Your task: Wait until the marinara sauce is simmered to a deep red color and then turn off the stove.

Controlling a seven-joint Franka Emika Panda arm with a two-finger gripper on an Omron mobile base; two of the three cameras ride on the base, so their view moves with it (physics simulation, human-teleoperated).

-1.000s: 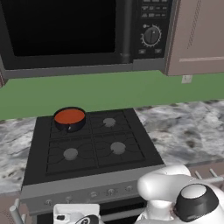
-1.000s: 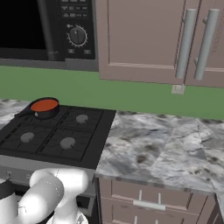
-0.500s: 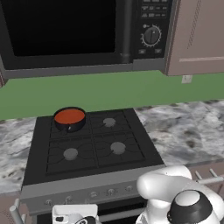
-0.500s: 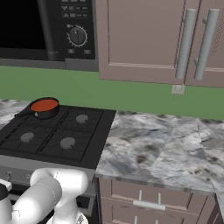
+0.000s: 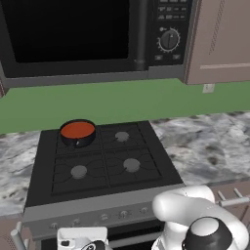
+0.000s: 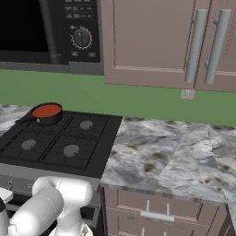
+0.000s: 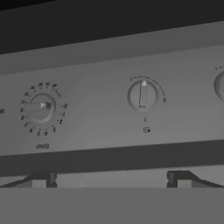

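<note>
One stove (image 5: 105,163) carries four burners, two in the row nearer the gripper (image 7: 111,179) and two in the row beyond. One small black pot (image 5: 77,133) of marinara sauce (image 5: 77,130) sits on the far-left burner. Straight ahead of the gripper, the grey front panel (image 7: 109,65) shows two whole knobs, the left knob (image 7: 39,108) and the middle knob (image 7: 143,95), with the edge of a third (image 7: 220,85) off to the right. One microwave (image 5: 93,39) with one dial (image 5: 169,40) hangs above. Two cabinet handles (image 6: 197,46) (image 6: 215,46) stand far right; one wall outlet (image 6: 186,94) is below them.
</note>
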